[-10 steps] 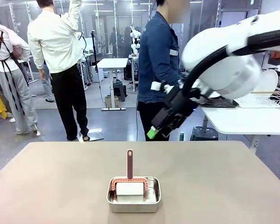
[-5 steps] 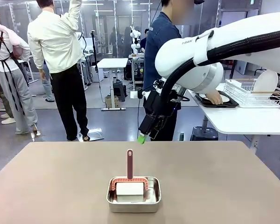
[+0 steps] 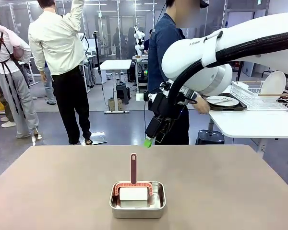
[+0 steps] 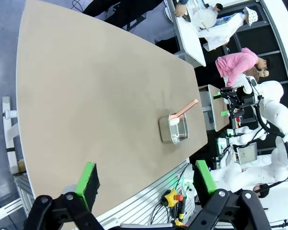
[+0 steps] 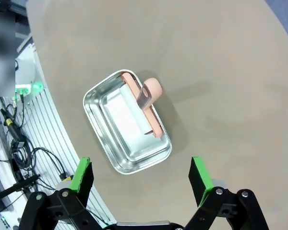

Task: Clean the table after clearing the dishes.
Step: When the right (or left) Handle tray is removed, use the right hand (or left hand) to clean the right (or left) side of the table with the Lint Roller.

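The beige table carries a steel pan near its front middle, holding a white sponge block and a salmon-handled scrubber that stands upright. My right gripper hangs open above the table's far edge, behind the pan. From its own camera the right gripper looks straight down, with the pan and scrubber between and beyond its green pads. My left gripper is open, high over the table's side, far from the pan. A white plate on a black tray, the dishes, lies on the white side table.
A person in a denim jacket stands behind the far edge, beside the white side table. A dish rack with plates sits on that table. Other people stand farther back on the left.
My right arm swung left and its gripper dropped toward the table's far edge, then nearly stopped. The person's hand came off the tray, leaving the plate on it.
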You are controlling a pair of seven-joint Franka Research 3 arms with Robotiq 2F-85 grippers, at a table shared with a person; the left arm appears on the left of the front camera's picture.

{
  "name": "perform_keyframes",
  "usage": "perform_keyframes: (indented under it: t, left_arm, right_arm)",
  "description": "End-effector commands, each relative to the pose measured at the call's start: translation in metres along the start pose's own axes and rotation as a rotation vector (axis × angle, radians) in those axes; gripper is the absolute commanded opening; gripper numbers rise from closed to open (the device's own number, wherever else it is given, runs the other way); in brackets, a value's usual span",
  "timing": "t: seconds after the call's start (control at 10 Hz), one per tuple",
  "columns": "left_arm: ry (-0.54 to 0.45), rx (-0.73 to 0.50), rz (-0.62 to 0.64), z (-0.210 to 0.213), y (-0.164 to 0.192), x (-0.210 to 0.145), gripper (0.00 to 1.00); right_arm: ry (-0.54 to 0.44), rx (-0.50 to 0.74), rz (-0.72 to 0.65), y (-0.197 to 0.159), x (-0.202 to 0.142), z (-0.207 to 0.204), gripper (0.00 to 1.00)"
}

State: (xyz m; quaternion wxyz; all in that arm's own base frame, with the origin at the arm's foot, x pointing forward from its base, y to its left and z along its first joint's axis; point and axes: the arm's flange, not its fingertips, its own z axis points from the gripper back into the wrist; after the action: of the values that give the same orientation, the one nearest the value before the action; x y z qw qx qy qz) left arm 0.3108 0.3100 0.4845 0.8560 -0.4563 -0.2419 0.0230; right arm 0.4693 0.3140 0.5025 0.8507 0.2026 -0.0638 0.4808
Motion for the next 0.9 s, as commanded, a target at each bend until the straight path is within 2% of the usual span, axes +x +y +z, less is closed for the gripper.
perform_keyframes:
  t: [0.0,0.2,0.4,0.5,0.8]
  left_arm:
    - [-0.002,-0.013,-0.003,0.004,-0.004,0.000,1.00]
    - [-0.002,-0.013,-0.003,0.004,-0.004,0.000,1.00]
    - [-0.002,-0.013,-0.003,0.004,-0.004,0.000,1.00]
    - [-0.002,-0.013,-0.003,0.004,-0.004,0.000,1.00]
    - [-0.002,-0.013,-0.003,0.004,-0.004,0.000,1.00]
  right_arm:
    - [0.123,-0.003,0.246,0.001,0.032,-0.002,1.00]
    - [0.238,0.042,0.451,-0.004,0.068,-0.017,1.00]
    - [0.312,0.075,0.632,-0.005,0.099,-0.039,1.00]
    - [0.353,0.050,0.710,-0.006,0.110,-0.049,1.00]
    - [0.416,0.091,0.701,-0.015,0.133,-0.083,1.00]
